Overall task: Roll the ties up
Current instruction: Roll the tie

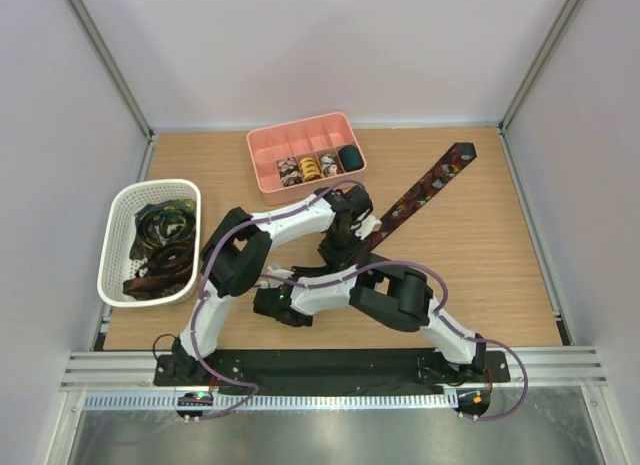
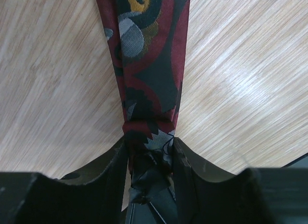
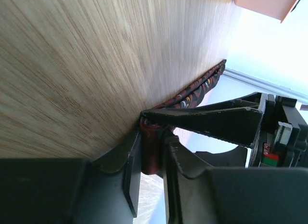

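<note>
Stretched flat on the light wood-grain table (image 1: 480, 275), slanting from the middle toward the far right corner: a maroon necktie (image 1: 425, 190) with black, grey and mustard swirls. Pinched at its folded near end by the left gripper (image 2: 150, 159), jaws narrow on the cloth, and by the right gripper (image 3: 152, 154), likewise closed on that fold. Beyond, small coiled ties (image 1: 310, 167) in a pink divided tray (image 1: 300, 137), loose ties (image 1: 160, 250) heaped in a white mesh basket (image 1: 112, 235) at the left, pale walls (image 1: 320, 45) around.
</note>
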Tool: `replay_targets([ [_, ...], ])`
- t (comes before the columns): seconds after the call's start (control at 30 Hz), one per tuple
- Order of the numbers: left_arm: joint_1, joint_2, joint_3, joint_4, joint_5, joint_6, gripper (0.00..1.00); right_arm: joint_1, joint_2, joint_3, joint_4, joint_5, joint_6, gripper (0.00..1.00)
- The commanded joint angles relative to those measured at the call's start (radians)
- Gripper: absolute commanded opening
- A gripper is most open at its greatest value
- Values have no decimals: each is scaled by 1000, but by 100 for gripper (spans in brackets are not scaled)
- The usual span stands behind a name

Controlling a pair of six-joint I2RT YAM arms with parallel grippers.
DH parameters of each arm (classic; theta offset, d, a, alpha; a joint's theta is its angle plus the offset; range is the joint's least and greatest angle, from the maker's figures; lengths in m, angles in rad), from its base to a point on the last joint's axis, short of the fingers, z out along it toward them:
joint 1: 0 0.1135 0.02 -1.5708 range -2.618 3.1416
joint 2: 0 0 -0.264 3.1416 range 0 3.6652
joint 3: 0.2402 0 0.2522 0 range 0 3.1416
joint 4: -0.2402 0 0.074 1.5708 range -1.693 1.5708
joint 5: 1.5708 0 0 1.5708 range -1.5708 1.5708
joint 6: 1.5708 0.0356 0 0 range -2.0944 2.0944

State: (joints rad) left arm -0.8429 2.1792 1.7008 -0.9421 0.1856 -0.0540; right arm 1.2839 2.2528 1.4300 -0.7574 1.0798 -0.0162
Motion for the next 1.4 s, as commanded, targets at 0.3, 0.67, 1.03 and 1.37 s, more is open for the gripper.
replay_targets([
  [0.3, -1, -68, 13, -15, -20, 11, 63, -9, -73, -12, 1, -152, 75, 14],
  [0.67, 2, -222, -12, 167, -116, 17, 66, -8, -150, -59, 67, -222, 81, 13],
  [1.03, 134, -438, -62, 347, -216, -104, 77, -32, -318, -198, 266, -389, 65, 13],
  [1.37, 238, -818, -449, 643, -411, -265, 100, -176, -536, -404, 460, -751, 67, 13],
])
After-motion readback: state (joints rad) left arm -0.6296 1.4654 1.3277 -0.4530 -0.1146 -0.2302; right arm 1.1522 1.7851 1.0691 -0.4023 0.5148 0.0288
